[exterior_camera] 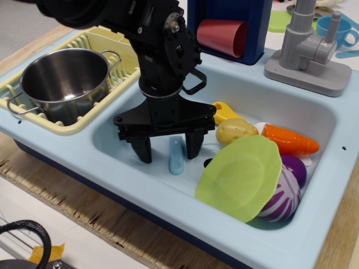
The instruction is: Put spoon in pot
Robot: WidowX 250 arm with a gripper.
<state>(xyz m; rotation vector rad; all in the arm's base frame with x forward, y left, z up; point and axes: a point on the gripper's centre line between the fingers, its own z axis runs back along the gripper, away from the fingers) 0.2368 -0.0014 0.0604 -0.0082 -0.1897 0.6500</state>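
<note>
The spoon (176,156) lies on the floor of the light blue sink (129,168); only its light blue handle shows, the white bowl is hidden behind my gripper. My black gripper (168,150) is open and low in the sink, one finger (143,150) left of the handle and the other to its right, both apart from it. The shiny steel pot (63,79) stands upright and empty in the yellow dish rack (33,120) at the left.
In the sink's right half lie a green plate (241,176) leaning on a purple toy (289,188), an orange carrot (289,140), a yellow potato-like toy (235,131) and a yellow piece (224,112). A grey faucet (308,50) and a red cup (223,36) stand behind.
</note>
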